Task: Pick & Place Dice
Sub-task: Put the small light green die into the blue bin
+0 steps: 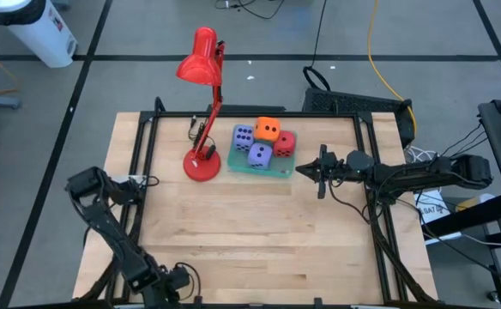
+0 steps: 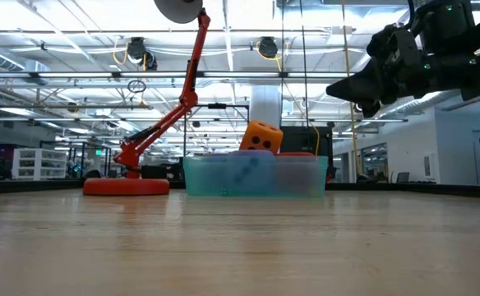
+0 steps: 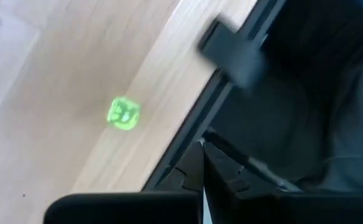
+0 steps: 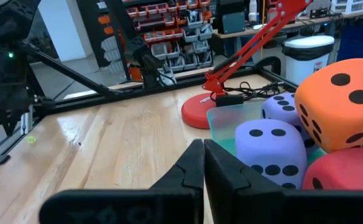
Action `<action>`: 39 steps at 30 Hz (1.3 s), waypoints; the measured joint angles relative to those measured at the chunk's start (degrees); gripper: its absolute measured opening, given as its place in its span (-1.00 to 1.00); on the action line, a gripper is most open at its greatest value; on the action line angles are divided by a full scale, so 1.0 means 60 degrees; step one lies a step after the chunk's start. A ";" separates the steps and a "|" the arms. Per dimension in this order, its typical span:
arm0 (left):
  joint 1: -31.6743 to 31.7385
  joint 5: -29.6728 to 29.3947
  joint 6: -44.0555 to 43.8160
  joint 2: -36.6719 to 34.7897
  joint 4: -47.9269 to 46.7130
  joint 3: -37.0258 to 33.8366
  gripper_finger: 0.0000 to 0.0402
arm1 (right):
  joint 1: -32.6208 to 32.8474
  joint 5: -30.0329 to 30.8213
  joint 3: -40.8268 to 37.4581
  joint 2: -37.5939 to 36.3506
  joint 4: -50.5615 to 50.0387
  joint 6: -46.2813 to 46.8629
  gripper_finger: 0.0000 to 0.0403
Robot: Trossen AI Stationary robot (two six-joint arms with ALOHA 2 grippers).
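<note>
Orange die (image 1: 268, 130) sits on top of the pile, perched above the two purple dice (image 1: 250, 146) and the red die (image 1: 285, 142), all four packed in the teal tray (image 1: 252, 168) at the far middle of the table, just beside the red lamp (image 1: 203, 163). So I'd say the placing is finished, though a small green die lies loose on the wood. I've got the right gripper (image 1: 306, 171) hovering just off the tray's right side, raised clear of the table, fingers pressed together and holding nothing, which reads to me as clear of the drop. Left gripper (image 3: 203, 163) is moving low at the near left edge, fingers closed too, empty, out of the way.
</note>
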 joint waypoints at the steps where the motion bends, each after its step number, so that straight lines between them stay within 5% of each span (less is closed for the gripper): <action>1: 0.0000 0.0153 0.0048 0.0116 0.0000 0.0000 -0.99 | 0.0000 -0.0002 0.0000 0.0000 -0.0003 -0.0009 -1.00; 13: 0.0688 0.1208 0.1518 0.0673 -0.1298 0.0014 -0.96 | 0.0000 -0.0005 0.0004 0.0000 -0.0009 0.0161 -0.99; 20: 0.1807 0.1382 0.3784 0.0616 -0.2607 0.0040 -0.96 | 0.0000 -0.0034 0.0004 0.0000 -0.0116 0.0381 -1.00; 29: 0.3780 0.1580 0.6759 0.0636 -0.2334 0.0006 -0.96 | 0.0000 -0.0031 0.0004 0.0004 -0.0373 0.0379 -1.00; 39: 0.5562 0.0514 0.9144 0.0394 -0.2448 -0.0017 -0.96 | 0.0000 -0.0039 0.0004 0.0004 -0.0915 0.0442 -0.99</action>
